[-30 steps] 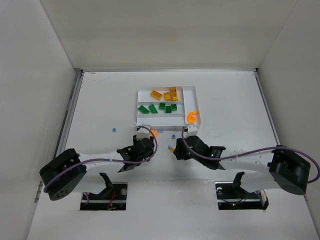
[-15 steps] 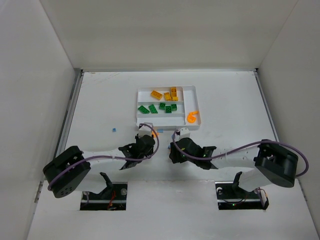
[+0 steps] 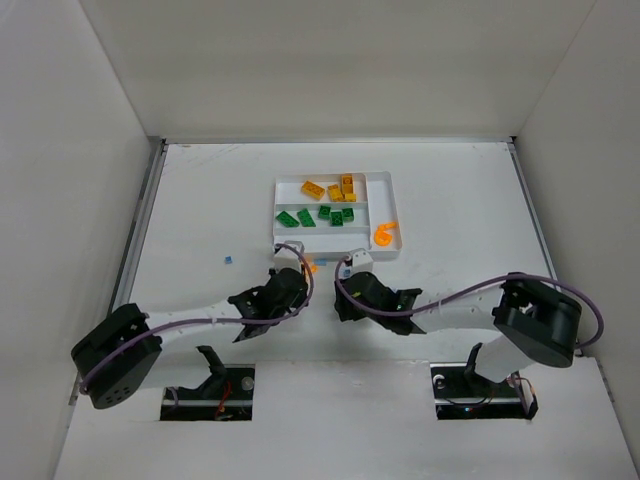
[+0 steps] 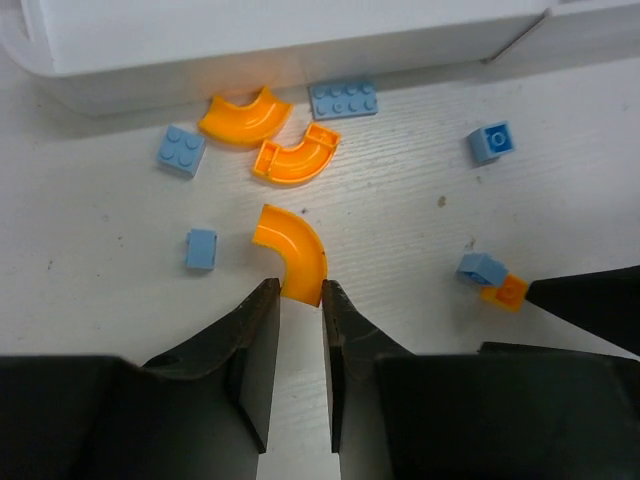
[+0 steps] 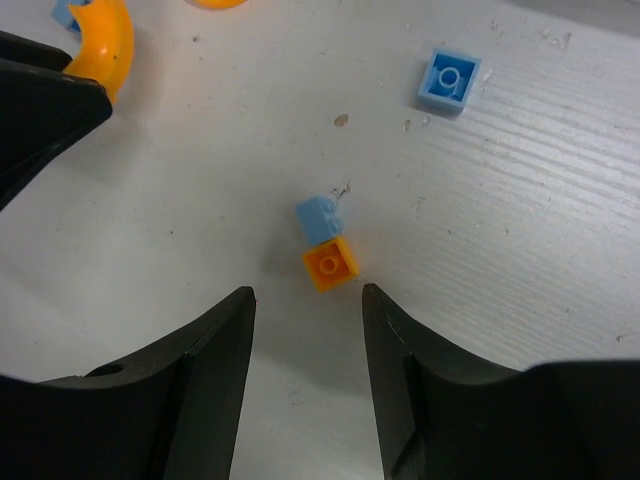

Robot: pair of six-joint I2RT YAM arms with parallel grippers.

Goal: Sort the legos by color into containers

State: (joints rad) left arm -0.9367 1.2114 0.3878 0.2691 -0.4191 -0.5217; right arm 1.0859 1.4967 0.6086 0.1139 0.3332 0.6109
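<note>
In the left wrist view, the left gripper (image 4: 298,300) was closed at the bottom centre of the frame, its two fingertips pinched on the lower end of an orange curved piece (image 4: 290,250) held just above the table (image 4: 90,290). Above it lay two more orange curves (image 4: 245,115), side by side, with light blue bricks (image 4: 343,98) scattered around them.

In the right wrist view, the right gripper (image 5: 305,300) had its jaws standing apart and gripped nothing. Just above the gap between them, mid-frame, a small orange brick (image 5: 331,264) touched a small light blue brick (image 5: 318,215).

In the top view, the white tray (image 3: 330,238) sat at centre, just above both grippers. Its top slot held yellow and orange bricks (image 3: 335,188), the second slot held green bricks (image 3: 320,215), and an orange ring-like piece (image 3: 385,233) lay at its lower right.
</note>
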